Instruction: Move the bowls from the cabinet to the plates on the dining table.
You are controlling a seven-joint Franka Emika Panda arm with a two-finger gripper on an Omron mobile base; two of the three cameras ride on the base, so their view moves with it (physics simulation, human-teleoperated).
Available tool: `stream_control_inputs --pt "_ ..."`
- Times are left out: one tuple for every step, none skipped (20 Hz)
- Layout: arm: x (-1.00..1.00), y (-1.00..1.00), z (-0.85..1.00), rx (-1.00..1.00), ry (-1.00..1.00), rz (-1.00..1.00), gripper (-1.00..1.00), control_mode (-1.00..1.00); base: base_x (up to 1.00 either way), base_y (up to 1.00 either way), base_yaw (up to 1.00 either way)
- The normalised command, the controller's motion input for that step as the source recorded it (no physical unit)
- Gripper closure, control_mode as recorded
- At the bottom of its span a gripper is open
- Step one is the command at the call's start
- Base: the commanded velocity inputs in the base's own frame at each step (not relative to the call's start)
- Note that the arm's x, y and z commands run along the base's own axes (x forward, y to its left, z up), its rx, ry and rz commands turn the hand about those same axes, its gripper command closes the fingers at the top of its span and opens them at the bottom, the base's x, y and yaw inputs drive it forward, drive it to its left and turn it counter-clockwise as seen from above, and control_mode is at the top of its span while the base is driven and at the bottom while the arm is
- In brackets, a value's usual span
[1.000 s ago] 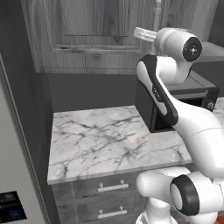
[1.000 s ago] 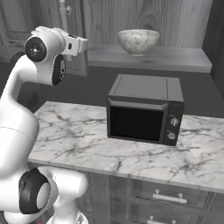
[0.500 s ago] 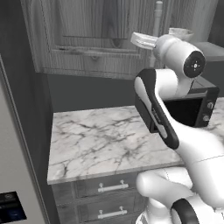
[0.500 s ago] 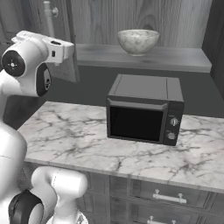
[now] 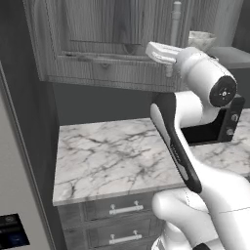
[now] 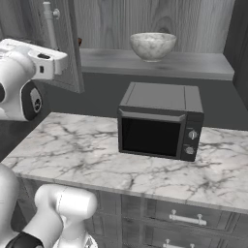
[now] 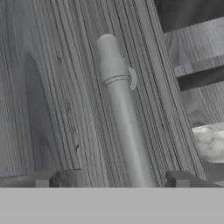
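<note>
The gripper (image 7: 113,178) has just let go of the cabinet's bar handle (image 7: 120,127), jaws wide; the door now stands open, the marble bowl (image 6: 152,45) shelved at twelve o'clock, reachable.

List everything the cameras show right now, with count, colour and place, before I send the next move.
marble bowl: 1, white with grey veins, on the cabinet shelf above the microwave.
cabinet door: 1, grey wood-grain, swung open left of the bowl.
door handle: 1, silver bar, upright on the door, between the fingertips in the hand view.
cabinet shelf: 1, grey, behind and above the microwave.
microwave: 1, black, on the counter.
counter: 1, white marble with grey veins.
drawers: grey with silver handles, under the counter.
gripper: 1, dark fingertips, open either side of the handle.
</note>
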Motion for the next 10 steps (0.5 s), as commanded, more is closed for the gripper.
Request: stream_control_inputs --pt "-0.42 -0.18 0.14 0.03 -0.03 0.0 -1.0 -1.0 0.0 0.0 0.0" --pt "-0.51 -0.28 0.18 0.03 -0.03 0.01 -1.0 -1.0 0.0 0.0 0.0" --pt "-0.51 -0.36 0.23 0.04 -0.02 0.01 -1.0 -1.0 0.0 0.0 0.0" --pt "-0.56 -0.39 0.25 0.05 -0.03 0.01 -1.0 -1.0 0.0 0.0 0.0" --pt "-0.59 -0.4 0.24 0.06 -0.02 0.0 -1.0 -1.0 0.0 0.0 0.0" --pt "-0.62 -0.4 0.21 0.05 -0.01 0.0 -1.0 -1.0 0.0 0.0 0.0" --pt "-0.65 -0.4 0.16 0.03 -0.01 0.0 -1.0 -1.0 0.0 0.0 0.0" --pt "-0.54 -0.44 0.0 0.0 0.0 0.0 -1.0 -1.0 0.0 0.0 0.0" --pt "-0.51 -0.46 0.0 0.0 0.0 0.02 -1.0 -1.0 0.0 0.0 0.0" --pt "-0.55 -0.43 0.0 0.0 0.0 0.02 -1.0 -1.0 0.0 0.0 0.0"
